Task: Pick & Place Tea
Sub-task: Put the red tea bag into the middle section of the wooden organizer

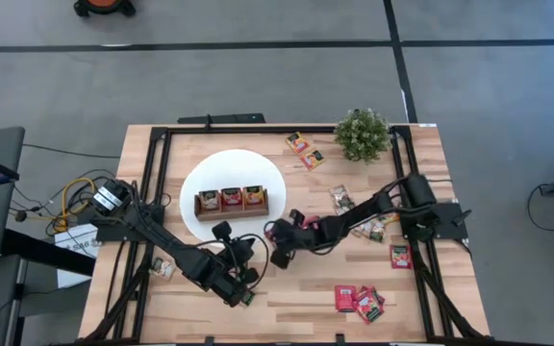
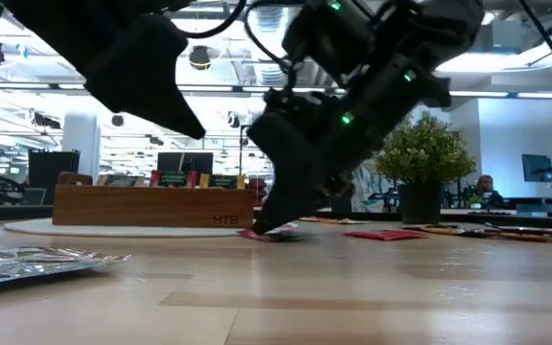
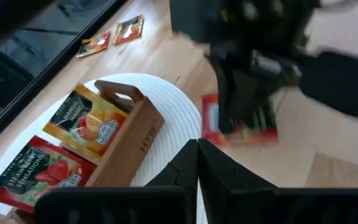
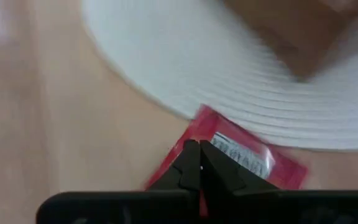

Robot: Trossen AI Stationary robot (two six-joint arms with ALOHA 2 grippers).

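While angled steeply down beside the white disc [image 1: 233, 159], right claw [image 1: 279, 258] clamped on a red sachet [image 4: 229, 158].

red sachet [image 4: 229, 158], white ribbed disc [image 4: 166, 68], brown wooden tray [image 1: 231, 200]

The high view looks straight down on the whole table [image 1: 287, 298] from well above, floor showing around it. The low view sits at tabletop height, facing level across the wood into the room behind. Each wrist view rides close above the surface — the left faces the tray [image 3: 126, 134], the right the disc [image 4: 185, 68]. All four share one patch: the red sachet [image 4: 229, 155] at the disc's edge.
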